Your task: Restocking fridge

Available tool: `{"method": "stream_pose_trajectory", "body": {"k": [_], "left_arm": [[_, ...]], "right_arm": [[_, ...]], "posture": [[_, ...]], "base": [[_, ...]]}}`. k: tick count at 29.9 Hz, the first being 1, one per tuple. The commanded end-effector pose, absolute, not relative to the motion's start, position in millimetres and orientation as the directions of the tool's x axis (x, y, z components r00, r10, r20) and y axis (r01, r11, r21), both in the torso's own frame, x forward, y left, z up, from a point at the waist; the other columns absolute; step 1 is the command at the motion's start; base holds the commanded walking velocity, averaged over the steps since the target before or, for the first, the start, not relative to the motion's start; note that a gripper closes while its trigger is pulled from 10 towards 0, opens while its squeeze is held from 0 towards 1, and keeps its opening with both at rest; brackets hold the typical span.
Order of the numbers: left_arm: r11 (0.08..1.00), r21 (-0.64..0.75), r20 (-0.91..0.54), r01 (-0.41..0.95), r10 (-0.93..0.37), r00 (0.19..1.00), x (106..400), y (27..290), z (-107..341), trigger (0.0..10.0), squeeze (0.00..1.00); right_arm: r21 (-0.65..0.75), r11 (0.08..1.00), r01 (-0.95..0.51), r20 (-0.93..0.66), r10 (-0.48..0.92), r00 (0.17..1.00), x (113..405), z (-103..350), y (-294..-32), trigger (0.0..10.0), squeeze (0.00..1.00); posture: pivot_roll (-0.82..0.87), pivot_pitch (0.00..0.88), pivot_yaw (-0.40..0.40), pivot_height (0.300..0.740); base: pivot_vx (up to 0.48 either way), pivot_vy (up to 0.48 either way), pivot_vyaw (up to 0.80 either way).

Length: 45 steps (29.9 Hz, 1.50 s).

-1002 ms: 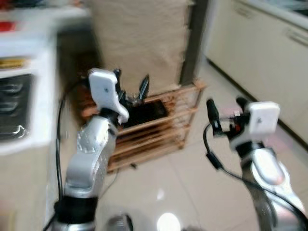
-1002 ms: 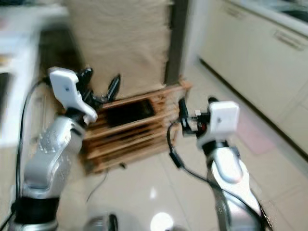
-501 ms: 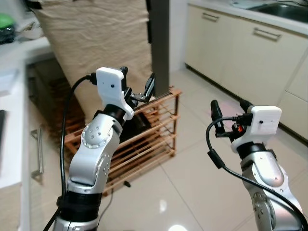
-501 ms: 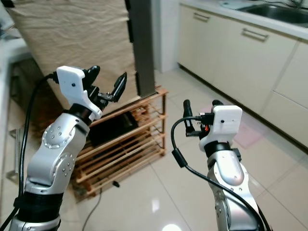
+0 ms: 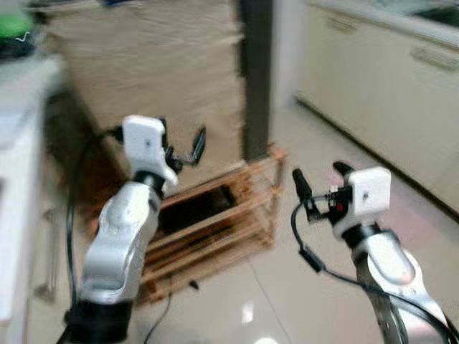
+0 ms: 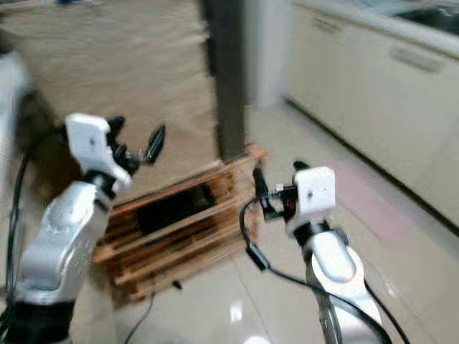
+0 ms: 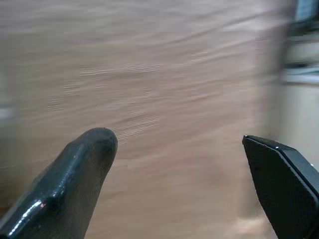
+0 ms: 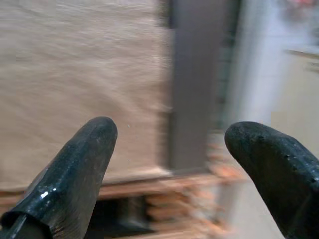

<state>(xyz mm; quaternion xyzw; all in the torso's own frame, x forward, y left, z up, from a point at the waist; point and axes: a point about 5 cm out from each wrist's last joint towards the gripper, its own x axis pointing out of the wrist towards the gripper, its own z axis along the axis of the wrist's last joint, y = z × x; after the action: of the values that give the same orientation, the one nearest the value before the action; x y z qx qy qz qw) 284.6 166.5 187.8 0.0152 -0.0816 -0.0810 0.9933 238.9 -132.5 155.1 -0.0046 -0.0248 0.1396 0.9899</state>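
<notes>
Both arms are raised in front of me with nothing in them. My left gripper (image 5: 182,139) is open, its black fingers spread before a large beige cloth (image 5: 165,64) that hangs over something tall; in the left wrist view the left gripper (image 7: 177,137) faces that cloth. My right gripper (image 5: 317,172) is open over the tiled floor, and in the right wrist view the right gripper (image 8: 169,127) points at the cloth and a dark grey upright panel (image 8: 197,84). The eye views are blurred.
A low wooden slatted rack (image 5: 215,222) holding a black item (image 5: 193,211) stands on the floor under the cloth. Cream cabinets (image 5: 387,79) run along the right. A white counter (image 5: 14,179) edges the left, with something green (image 5: 14,25) on it. Glossy tiles lie between.
The whole picture has shifted and blurred, so the camera has moved; the rack and panel now sit further right. Both grippers stay raised and open, with nothing taken hold of.
</notes>
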Motion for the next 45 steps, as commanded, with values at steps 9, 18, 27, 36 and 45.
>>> {"method": "stream_pose_trajectory", "body": {"k": [9, 18, 27, 36, 45], "left_arm": [[0.982, 0.010, 0.174, 0.186, -0.185, 0.967, 270, 162, 185, 10.0, 0.00], [0.977, -0.029, 0.177, 0.213, -0.205, 0.963, 264, 165, 180, 10.0, 0.00], [0.957, 0.018, 0.154, 0.291, -0.290, 0.945, 276, 145, 181, 10.0, 0.00], [0.957, -0.066, 0.135, 0.282, -0.272, 0.953, 269, 160, 174, 10.0, 0.00], [0.960, -0.002, 0.161, 0.280, -0.276, 0.948, 273, 172, 184, 10.0, 0.00]], "right_arm": [[-0.030, 0.958, -0.286, 0.008, 0.287, 0.958, 228, 146, -143, 10.0, 0.00], [-0.025, 0.956, -0.292, 0.015, 0.293, 0.956, 227, 146, -146, 10.0, 0.00], [-0.020, 0.959, -0.284, 0.006, 0.284, 0.959, 229, 147, -147, 10.0, 0.00], [-0.016, 0.958, -0.285, 0.017, 0.285, 0.958, 224, 147, -149, 10.0, 0.00], [-0.011, 0.948, -0.317, 0.016, 0.317, 0.948, 225, 147, -146, 10.0, 0.00]], "posture": [[0.02, 0.000, 0.061, 0.740], [0.01, 0.000, 0.057, 0.740], [0.00, 0.000, 0.064, 0.740], [0.00, 0.000, 0.072, 0.740], [0.01, 0.000, 0.062, 0.740]], "base": [[0.115, 0.000, 0.00], [0.000, 0.000, 0.00], [0.000, 0.000, 0.00], [0.000, 0.000, 0.00], [0.000, 0.000, 0.00]]}}
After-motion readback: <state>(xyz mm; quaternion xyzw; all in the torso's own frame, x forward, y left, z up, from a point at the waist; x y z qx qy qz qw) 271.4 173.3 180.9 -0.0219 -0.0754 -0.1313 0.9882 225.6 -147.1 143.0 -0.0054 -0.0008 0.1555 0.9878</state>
